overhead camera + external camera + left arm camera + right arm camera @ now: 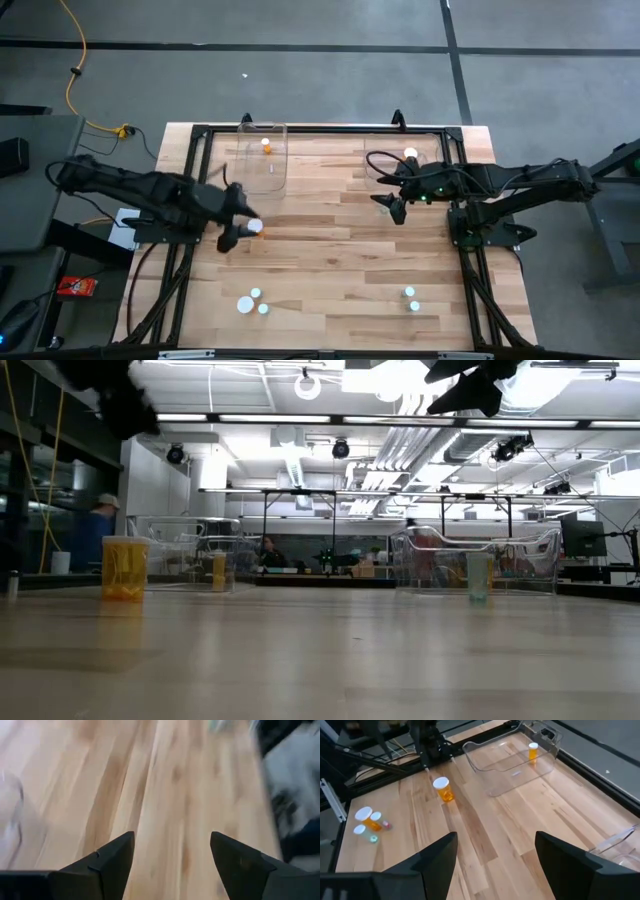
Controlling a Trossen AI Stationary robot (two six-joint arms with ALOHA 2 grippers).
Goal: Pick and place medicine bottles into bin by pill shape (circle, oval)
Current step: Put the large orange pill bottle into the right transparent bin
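Amber-orange medicine bottles with round white caps are scattered over the pale wooden plank tabletop (330,250); no label or writing on any of them can be read. One amber bottle (533,750) stands inside the clear plastic bin (262,158) at the far left of the tabletop, the only thing in it. A second clear plastic bin (475,560) sits at the far right, with one white-capped bottle (410,154) seen there from above, inside it. Another amber bottle with a white cap (443,788) stands upright out on the open wood at the left, near the middle. Three small white-capped bottles (252,301) cluster at the near left, and two more (412,298) at the near right.

The left gripper (232,236) hangs just beside the lone upright bottle; its two dark fingers (112,860) stand wide apart with only bare wood between them, holding nothing. The right gripper (397,210) hovers over the right half of the tabletop, near the far-right bin, its dark fingers (440,857) likewise spread wide and empty.
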